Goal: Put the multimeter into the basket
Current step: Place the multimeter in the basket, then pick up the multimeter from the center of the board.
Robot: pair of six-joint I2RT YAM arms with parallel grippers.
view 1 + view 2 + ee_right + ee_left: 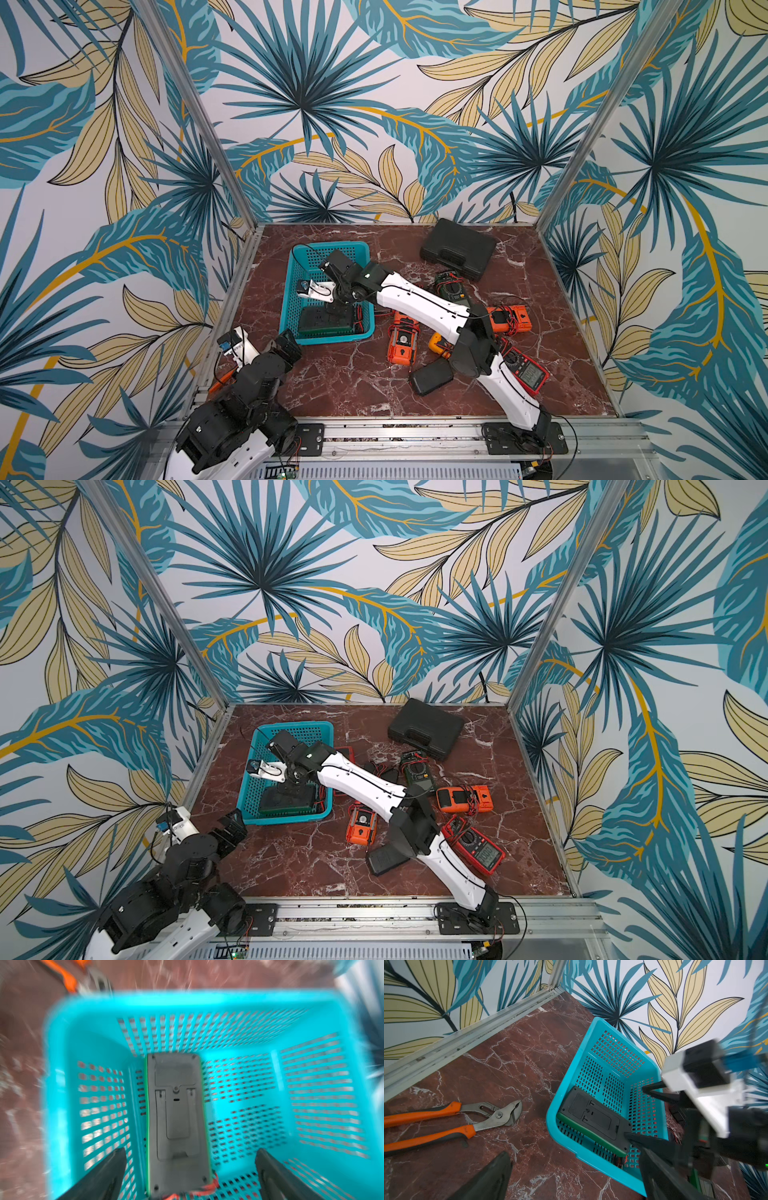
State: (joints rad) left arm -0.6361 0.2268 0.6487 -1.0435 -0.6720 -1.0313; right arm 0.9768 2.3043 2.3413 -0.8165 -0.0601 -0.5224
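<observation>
Multimeter (176,1122) along basket (187,999) wall, room beside

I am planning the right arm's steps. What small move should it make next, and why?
Probably lift the right gripper straight up, out of the basket. Its jaws stand open on both sides of the multimeter, which lies face down on the basket floor, so nothing is held. The fingers seem to be inside the walls, so a sideways move might hit them.

Right gripper (190,1153) reaches forward, jaws apart — left gripper (291,340) (also spread) folded.
</observation>
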